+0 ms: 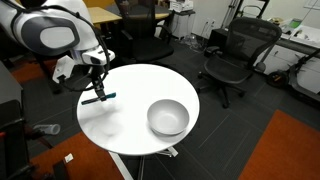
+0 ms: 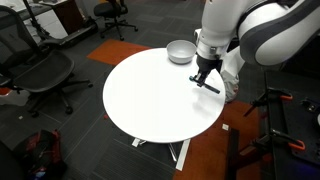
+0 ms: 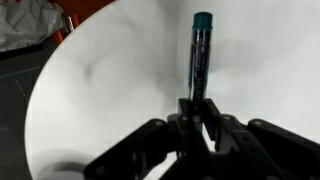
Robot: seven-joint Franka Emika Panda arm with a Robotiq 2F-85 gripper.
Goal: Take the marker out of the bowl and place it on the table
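My gripper (image 1: 97, 92) is shut on the marker (image 1: 101, 97), a slim stick with a teal end, and holds it just above the white round table (image 1: 125, 125) near its edge. In the wrist view the marker (image 3: 201, 55) sticks out from between the closed fingers (image 3: 196, 112) over the white top. In an exterior view the gripper (image 2: 204, 78) holds the marker (image 2: 209, 86) low over the table (image 2: 150, 95). The grey-white bowl (image 1: 167, 117) stands apart from the gripper on the table's other side and looks empty; it also shows in the other exterior view (image 2: 180, 51).
Black office chairs (image 1: 235, 55) stand beyond the table, and another chair (image 2: 40, 70) is beside it. A wooden desk (image 1: 105, 15) is at the back. An orange floor mat (image 1: 290, 150) lies nearby. Cables and a red item (image 2: 45, 150) lie on the floor.
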